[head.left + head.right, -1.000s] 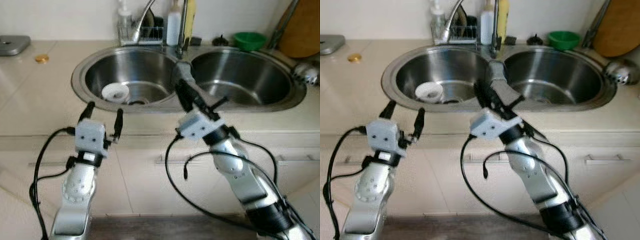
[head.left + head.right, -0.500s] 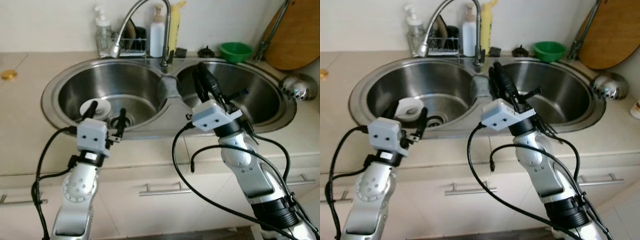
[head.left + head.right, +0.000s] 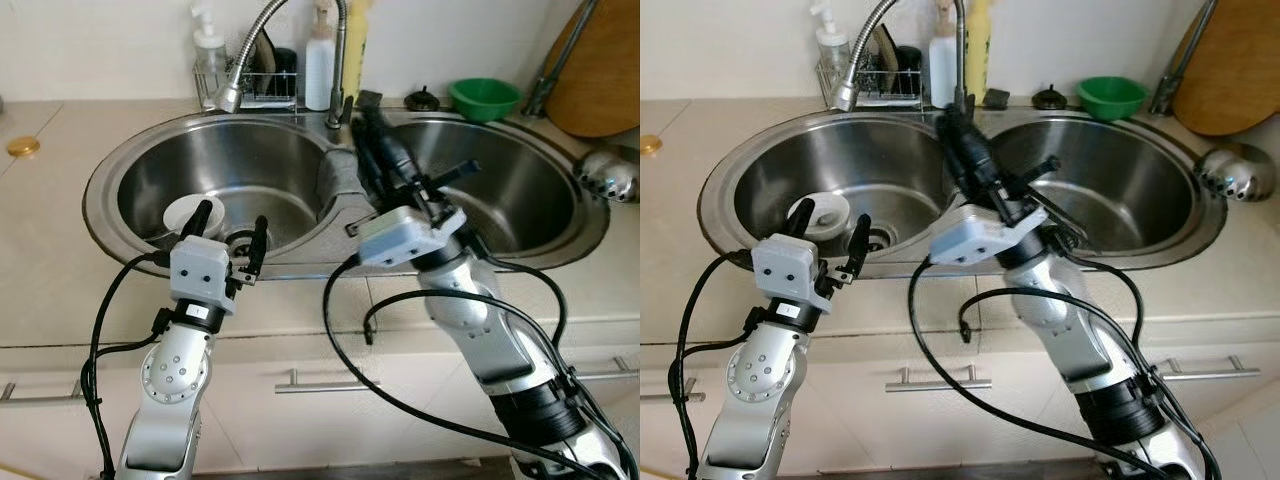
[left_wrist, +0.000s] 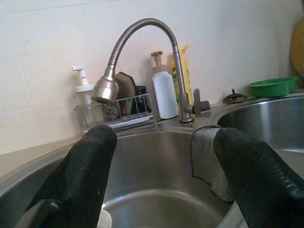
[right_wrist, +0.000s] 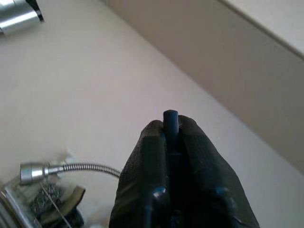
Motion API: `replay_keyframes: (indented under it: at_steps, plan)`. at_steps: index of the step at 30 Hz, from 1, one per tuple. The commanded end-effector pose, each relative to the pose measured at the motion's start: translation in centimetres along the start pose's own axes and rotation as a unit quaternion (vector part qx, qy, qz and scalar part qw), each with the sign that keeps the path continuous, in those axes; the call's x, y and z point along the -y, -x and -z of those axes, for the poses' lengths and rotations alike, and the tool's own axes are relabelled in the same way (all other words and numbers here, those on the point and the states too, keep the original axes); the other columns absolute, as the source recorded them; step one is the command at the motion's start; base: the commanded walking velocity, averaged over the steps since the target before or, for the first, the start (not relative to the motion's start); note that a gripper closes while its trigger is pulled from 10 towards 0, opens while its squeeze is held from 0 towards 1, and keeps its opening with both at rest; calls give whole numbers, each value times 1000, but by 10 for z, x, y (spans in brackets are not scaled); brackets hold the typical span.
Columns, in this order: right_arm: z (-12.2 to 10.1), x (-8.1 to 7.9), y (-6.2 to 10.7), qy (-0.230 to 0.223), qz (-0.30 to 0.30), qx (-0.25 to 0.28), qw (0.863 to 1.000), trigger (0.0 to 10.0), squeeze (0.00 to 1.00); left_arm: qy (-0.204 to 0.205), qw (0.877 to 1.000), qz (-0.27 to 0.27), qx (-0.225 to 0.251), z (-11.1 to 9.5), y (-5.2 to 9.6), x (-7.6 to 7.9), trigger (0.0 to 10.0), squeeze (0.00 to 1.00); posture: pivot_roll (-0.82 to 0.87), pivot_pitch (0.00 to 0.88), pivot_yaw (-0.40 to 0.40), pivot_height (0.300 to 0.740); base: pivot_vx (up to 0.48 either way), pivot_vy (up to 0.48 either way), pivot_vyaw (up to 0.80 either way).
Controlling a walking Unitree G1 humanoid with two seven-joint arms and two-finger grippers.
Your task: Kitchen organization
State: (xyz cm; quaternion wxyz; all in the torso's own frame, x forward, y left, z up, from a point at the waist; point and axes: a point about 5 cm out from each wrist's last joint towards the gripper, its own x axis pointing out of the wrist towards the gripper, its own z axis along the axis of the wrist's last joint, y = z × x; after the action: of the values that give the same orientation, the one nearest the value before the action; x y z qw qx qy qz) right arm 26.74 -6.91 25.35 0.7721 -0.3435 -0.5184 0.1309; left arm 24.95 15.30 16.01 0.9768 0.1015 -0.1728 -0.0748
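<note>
A double steel sink [image 3: 120, 165] lies before me. A white bowl [image 3: 188, 213] sits in its left basin, and a grey cloth [image 3: 337, 182] hangs over the divider between the basins. My left gripper [image 3: 230, 228] is open and empty at the left basin's front rim, just in front of the bowl; its fingers [image 4: 90, 156] frame the faucet and the cloth [image 4: 206, 161]. My right gripper [image 3: 368, 125] is raised above the divider, tilted up toward the wall, and is shut [image 5: 170, 128]. A thin dark strip shows between its pads; I cannot tell what it is.
A flexible faucet [image 3: 233, 97] arches over the left basin. Behind it stands a wire rack [image 3: 250, 88] with bottles. At the back right are a green bowl [image 3: 484, 98], a wooden board [image 3: 600, 70] and a metal strainer [image 3: 607, 172]. A gold lid [image 3: 22, 146] lies far left.
The camera has shifted and now looks down into the sink. My right gripper rose a little higher and swung left above the divider. My left gripper came up to the left basin's rim.
</note>
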Motion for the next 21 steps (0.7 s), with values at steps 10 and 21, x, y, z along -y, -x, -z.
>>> replay_keyframes:
  at_steps: [10,21]
  plan:
    - [37,-19,2,-88,7,-63,994,10000,0,-4,1000,-2,-1,1,0,0,10000,0,57,6,-25,740,0,0,0]
    - [89,-3,-1,-108,102,-168,975,10000,0,-3,1000,0,0,1,0,2,10000,0,72,4,-26,740,0,0,0]
